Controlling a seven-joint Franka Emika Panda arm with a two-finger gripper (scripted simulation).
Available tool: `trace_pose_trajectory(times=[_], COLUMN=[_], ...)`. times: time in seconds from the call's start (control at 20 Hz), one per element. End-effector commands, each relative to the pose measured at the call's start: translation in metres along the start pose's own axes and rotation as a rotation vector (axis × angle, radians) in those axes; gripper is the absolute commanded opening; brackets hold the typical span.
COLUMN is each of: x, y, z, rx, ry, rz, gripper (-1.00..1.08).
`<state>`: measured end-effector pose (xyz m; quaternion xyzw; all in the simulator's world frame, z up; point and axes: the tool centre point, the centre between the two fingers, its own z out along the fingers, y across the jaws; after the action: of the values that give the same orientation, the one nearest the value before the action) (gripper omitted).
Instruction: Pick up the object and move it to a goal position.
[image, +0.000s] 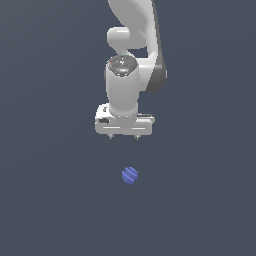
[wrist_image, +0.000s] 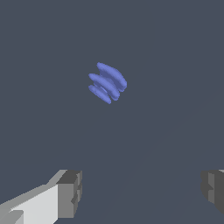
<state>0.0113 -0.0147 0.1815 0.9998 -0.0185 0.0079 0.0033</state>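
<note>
The object (image: 130, 175) is a small rounded blue lump with lighter stripes, lying on the dark grey floor below the arm in the exterior view. The white gripper (image: 124, 136) hangs above it, pointing down, clearly apart from it. Only two short finger tips show under the hand, set wide apart. In the wrist view the object (wrist_image: 107, 82) shows as a cluster of blue ridges well ahead of the gripper (wrist_image: 142, 192). Its grey fingers (wrist_image: 70, 193) stand far apart with nothing between them, so it is open.
A uniform dark grey surface (image: 50, 200) fills both views. The white arm (image: 132, 60) rises from the gripper toward the exterior view's top edge. No other objects or edges show.
</note>
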Motion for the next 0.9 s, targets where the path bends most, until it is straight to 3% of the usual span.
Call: trace_pose_trajectory(times=[0.0,0.45,0.85], x=[0.0000,-0.0020,0.0039], y=[0.0000,-0.0012,-0.0019], z=[0.0000,-0.0008,0.0025], rx=[0.000,-0.028,-0.025], ry=[0.000,0.000,-0.001], rz=[0.000,-0.050,-0.016], gripper=[1.00,1.00,1.00])
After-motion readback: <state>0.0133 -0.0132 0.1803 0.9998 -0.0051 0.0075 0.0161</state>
